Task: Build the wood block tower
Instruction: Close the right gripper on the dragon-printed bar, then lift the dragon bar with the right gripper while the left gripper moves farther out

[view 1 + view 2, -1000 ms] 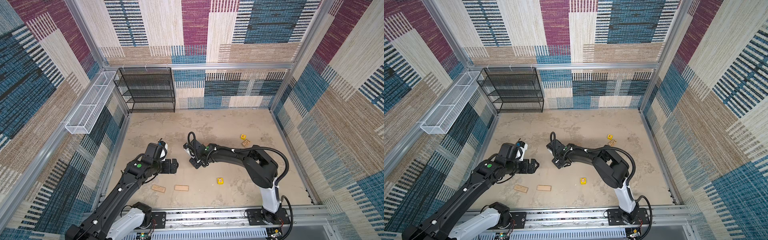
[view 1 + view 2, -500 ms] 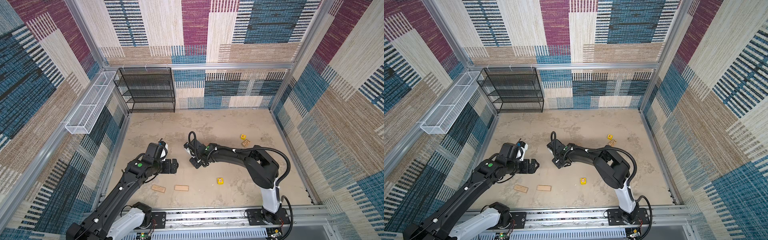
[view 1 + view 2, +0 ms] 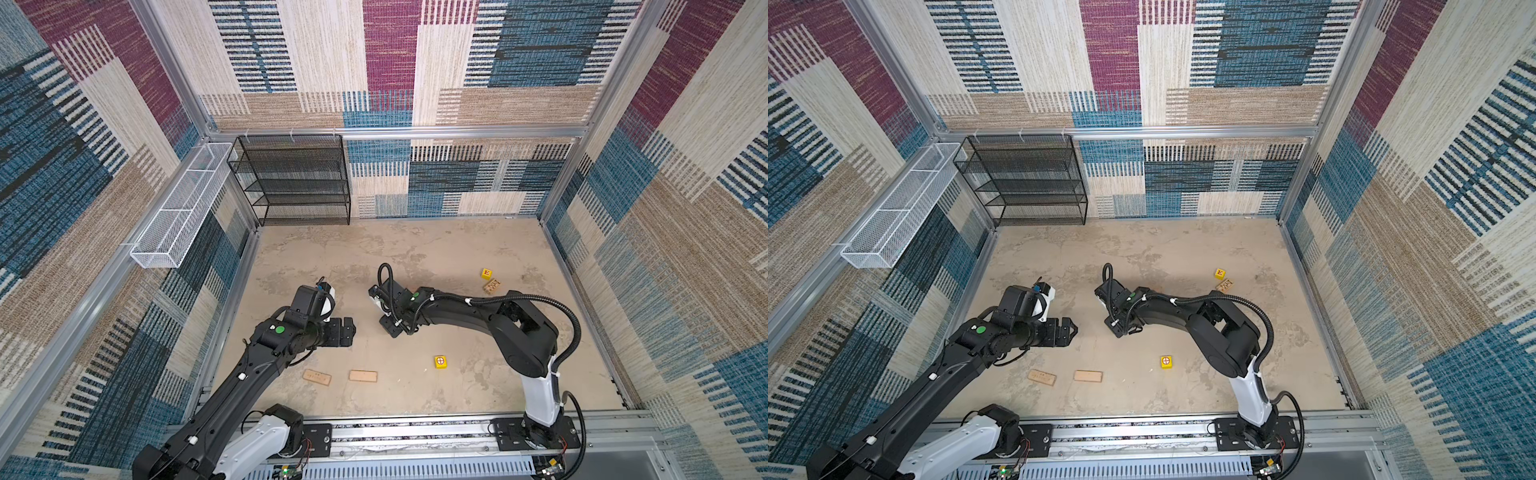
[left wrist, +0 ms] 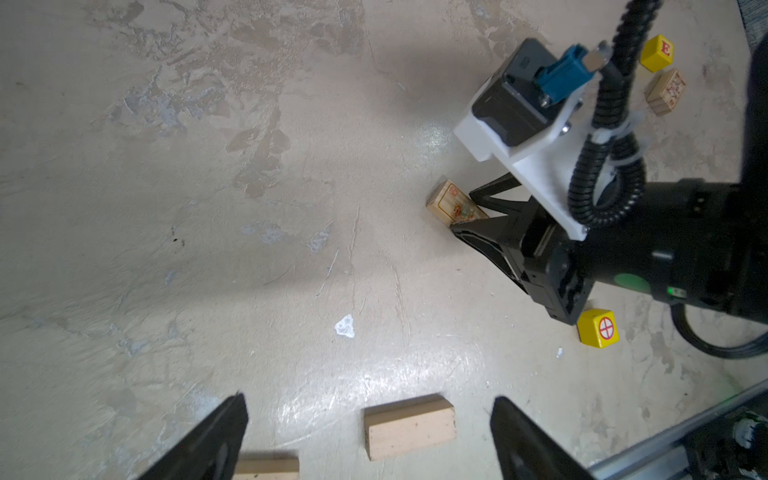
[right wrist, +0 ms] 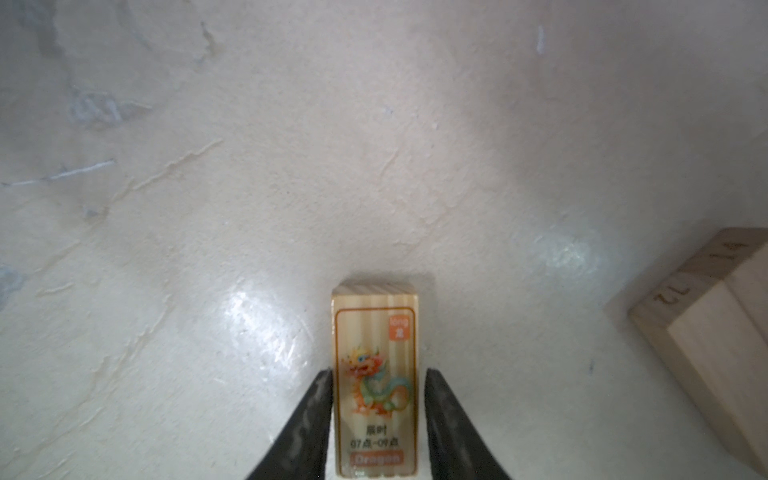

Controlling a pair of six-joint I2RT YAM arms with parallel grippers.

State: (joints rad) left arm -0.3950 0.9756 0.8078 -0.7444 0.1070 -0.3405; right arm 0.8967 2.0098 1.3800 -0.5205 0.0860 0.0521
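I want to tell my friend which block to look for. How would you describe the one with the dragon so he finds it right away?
On the tan floor, look near the middle where the right gripper reaches down. Between its fingertips lies a small wooden plank, the only block with a colourful dragon picture; the other planks are plain or dark-printed.

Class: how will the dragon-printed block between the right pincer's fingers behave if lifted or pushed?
Solid wood, so the dragon block probably stays rigid. Its glossy printed face may be slippery. Flat-sided, it should slide, not roll.
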